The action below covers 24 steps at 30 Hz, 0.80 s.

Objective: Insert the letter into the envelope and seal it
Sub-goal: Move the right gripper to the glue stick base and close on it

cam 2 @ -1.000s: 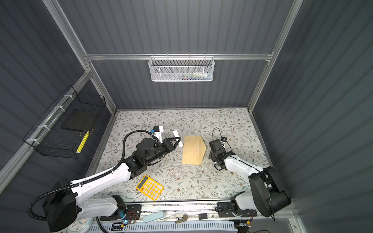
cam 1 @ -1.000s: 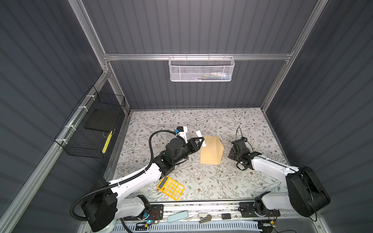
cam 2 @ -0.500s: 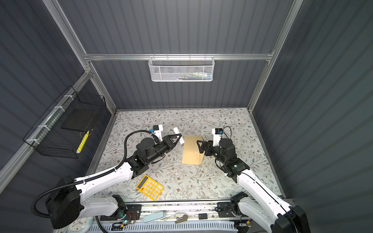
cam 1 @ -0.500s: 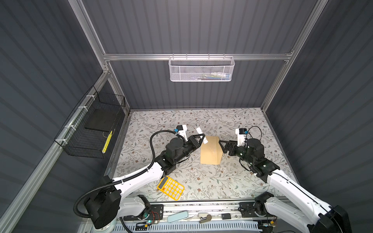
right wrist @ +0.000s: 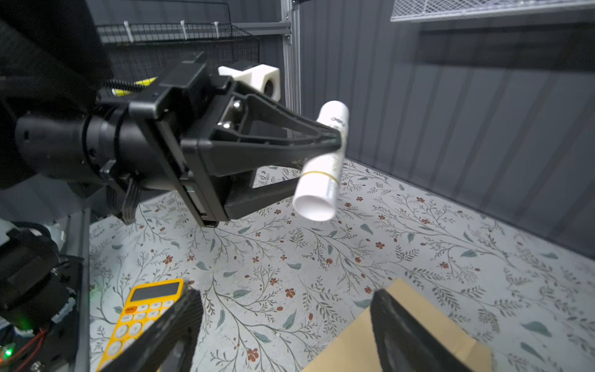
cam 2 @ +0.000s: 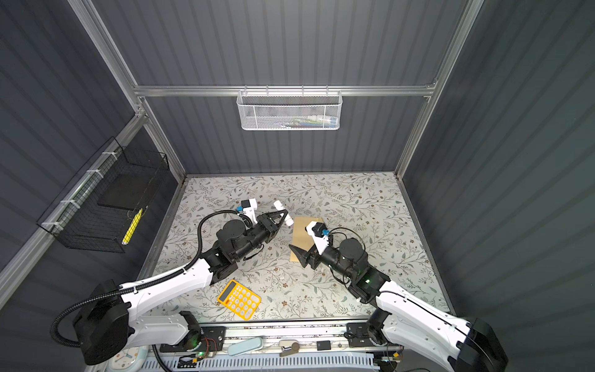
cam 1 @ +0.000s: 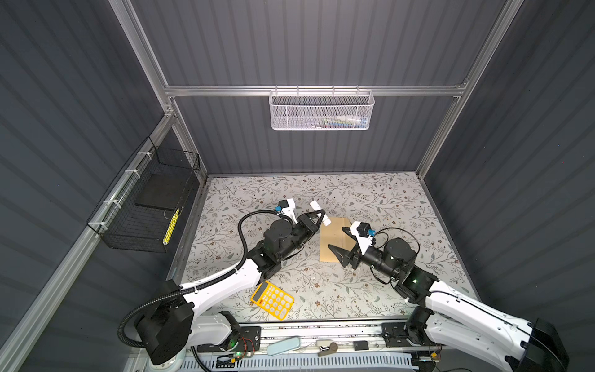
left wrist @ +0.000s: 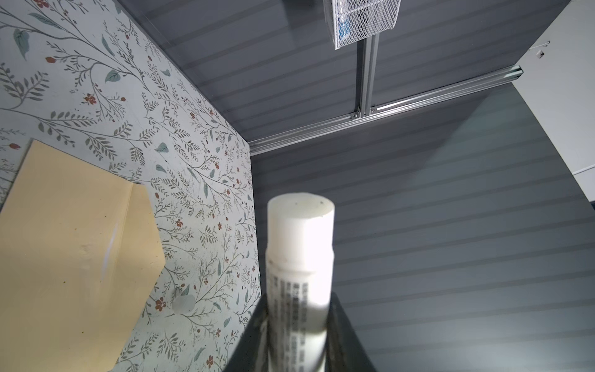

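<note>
Both top views: the tan envelope (cam 1: 330, 232) (cam 2: 299, 235) lies flat on the floral mat (cam 1: 386, 199). The left gripper (cam 1: 321, 215) is clamped across a white glue stick (cam 1: 317, 207) just beside the envelope's far corner. The right gripper (cam 1: 336, 237) hovers over the envelope, jaws spread and empty. A yellow calculator (cam 1: 272, 300) lies well apart. Left wrist view: the glue stick (left wrist: 299, 257) stands in the grip, and the envelope's flap (left wrist: 141, 244) lies unfolded. Right wrist view: the right gripper (right wrist: 286, 299) gapes toward the held stick (right wrist: 322, 167). The letter shows in no view and is judged already inserted; gluing and closing the flap remain.
</note>
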Motion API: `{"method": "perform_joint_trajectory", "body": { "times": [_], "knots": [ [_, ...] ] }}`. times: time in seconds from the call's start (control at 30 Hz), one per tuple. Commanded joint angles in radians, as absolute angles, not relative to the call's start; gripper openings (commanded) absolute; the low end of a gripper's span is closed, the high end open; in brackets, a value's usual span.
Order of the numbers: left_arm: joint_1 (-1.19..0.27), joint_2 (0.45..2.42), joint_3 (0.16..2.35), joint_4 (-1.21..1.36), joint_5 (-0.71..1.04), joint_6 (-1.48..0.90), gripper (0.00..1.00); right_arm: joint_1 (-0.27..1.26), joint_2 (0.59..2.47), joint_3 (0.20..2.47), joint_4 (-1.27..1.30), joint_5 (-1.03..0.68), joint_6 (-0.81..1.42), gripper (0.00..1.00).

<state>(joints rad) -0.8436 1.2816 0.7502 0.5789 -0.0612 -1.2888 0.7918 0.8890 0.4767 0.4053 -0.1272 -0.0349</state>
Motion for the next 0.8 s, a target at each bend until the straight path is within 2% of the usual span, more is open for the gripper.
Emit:
{"method": "perform_joint_trajectory", "body": {
  "times": [0.0, 0.47, 0.77],
  "knots": [
    [-0.845, 1.293, 0.767, 0.613, -0.072, -1.308, 0.05, 0.818, 0.920, 0.528, 0.446, -0.038, -0.183, 0.82],
    [-0.846, 1.295, 0.765, 0.600, -0.064, -1.318, 0.04, 0.824, 1.017, 0.571, 0.502, 0.006, -0.241, 0.77],
    [-0.846, 1.290, 0.761, 0.586, -0.060, -1.322, 0.03, 0.824, 1.090, 0.607, 0.545, 0.021, -0.269, 0.63]
  ]
}}
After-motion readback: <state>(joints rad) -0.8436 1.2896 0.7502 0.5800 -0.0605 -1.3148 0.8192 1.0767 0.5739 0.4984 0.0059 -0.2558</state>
